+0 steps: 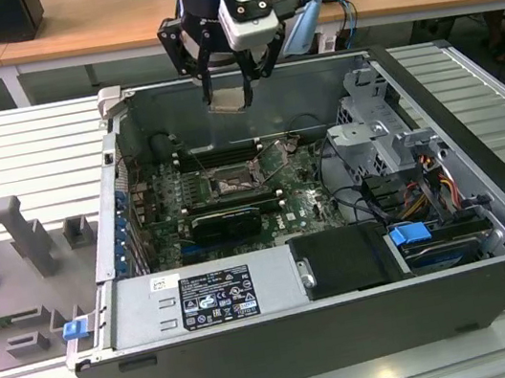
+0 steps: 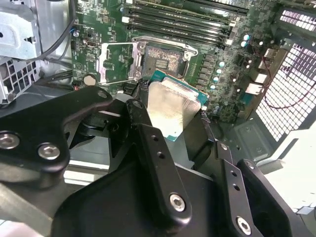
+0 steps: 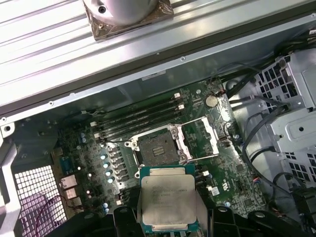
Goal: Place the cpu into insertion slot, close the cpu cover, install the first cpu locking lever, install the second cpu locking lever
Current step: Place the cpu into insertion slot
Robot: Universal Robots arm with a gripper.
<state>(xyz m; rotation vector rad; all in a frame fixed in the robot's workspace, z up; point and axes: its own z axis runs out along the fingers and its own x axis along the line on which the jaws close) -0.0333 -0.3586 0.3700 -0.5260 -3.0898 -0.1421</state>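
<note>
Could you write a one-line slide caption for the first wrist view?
The gripper holds the cpu over the motherboard; the insertion slot lies empty, cpu cover flipped open.

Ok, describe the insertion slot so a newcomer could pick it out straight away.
Start at the open dark computer case in the exterior view and find the green motherboard on its floor. Near the board's middle, beside the long black memory slots, sits the insertion slot. It alone is square, silver-rimmed, with the cpu cover swung open beside it.
</note>
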